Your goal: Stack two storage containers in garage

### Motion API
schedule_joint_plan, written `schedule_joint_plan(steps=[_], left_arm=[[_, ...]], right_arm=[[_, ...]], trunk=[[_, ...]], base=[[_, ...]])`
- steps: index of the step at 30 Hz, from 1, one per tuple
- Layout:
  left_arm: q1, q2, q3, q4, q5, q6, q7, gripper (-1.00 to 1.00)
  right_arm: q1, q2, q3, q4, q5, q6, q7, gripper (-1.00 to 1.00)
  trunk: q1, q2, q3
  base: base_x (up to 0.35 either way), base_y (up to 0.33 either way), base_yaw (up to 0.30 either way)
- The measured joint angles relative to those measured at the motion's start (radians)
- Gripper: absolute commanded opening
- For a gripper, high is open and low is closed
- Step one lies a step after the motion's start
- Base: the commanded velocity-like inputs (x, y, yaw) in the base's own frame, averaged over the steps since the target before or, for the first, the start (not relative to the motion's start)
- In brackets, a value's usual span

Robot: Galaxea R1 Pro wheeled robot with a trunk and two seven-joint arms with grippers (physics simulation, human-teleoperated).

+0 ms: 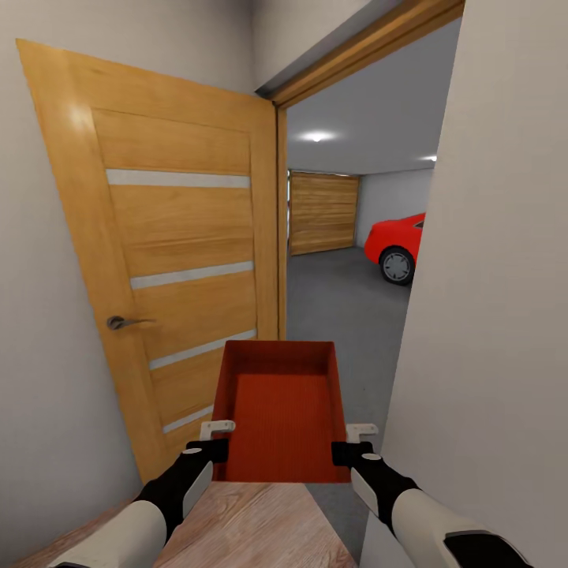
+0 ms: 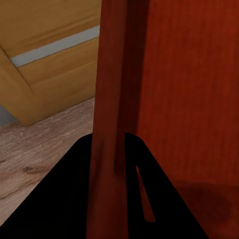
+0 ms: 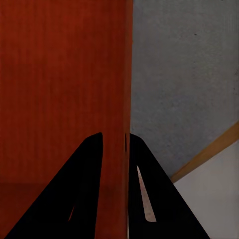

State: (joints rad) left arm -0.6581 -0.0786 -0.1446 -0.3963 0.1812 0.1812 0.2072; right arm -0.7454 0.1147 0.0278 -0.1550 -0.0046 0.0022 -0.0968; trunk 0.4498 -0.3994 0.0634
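Note:
An orange-red storage container [image 1: 280, 410] is held out in front of me, open top up and empty, at a doorway. My left gripper [image 1: 214, 442] is shut on its left wall, and my right gripper [image 1: 351, 443] is shut on its right wall. In the left wrist view the dark fingers [image 2: 74, 189] clamp the thin red wall [image 2: 110, 99]. The right wrist view shows the fingers [image 3: 87, 184] pinching the other wall [image 3: 124, 74]. Through the doorway lies the garage with its dark grey floor [image 1: 339, 308] and a slatted wooden door [image 1: 323, 211].
An open wooden door [image 1: 170, 260] with a handle [image 1: 122, 321] stands close on the left. A pale wall [image 1: 497, 315] crowds the right side. A red car [image 1: 398, 241] is parked inside the garage at the right. Light wood-plank flooring [image 1: 252, 528] lies under me.

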Motion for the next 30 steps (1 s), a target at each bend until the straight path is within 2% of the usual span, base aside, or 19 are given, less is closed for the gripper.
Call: schedule_joint_plan(steps=[3, 13, 29, 30], left_arm=[[0.0, 0.003, -0.01, -0.002, 0.011, 0.0, 0.001, -1.0], [0.0, 0.0, -0.004, -0.003, 0.003, 0.001, 0.001, -1.0], [0.0, 0.001, -0.005, -0.004, 0.001, 0.0, 0.001, -1.0], [0.0, -0.003, 0.002, -0.004, -0.004, 0.0, 0.002, -1.0]], right_arm=[[0.0, 0.0, 0.011, -0.001, -0.011, 0.001, -0.002, -1.0], [0.0, -0.004, 0.045, -0.002, -0.045, 0.0, -0.001, -1.0], [0.0, -0.005, 0.054, -0.001, -0.056, -0.003, -0.002, -1.0], [0.0, -0.004, -0.009, 0.0, 0.004, -0.004, 0.01, -1.0]], trunk=[[0.0, 0.0, 0.0], [0.0, 0.0, 0.0], [0.0, 0.0, 0.0], [0.0, 0.0, 0.0]], base=[[0.0, 0.0, 0.0], [0.0, 0.0, 0.0], [0.0, 0.0, 0.0], [0.0, 0.0, 0.0]])
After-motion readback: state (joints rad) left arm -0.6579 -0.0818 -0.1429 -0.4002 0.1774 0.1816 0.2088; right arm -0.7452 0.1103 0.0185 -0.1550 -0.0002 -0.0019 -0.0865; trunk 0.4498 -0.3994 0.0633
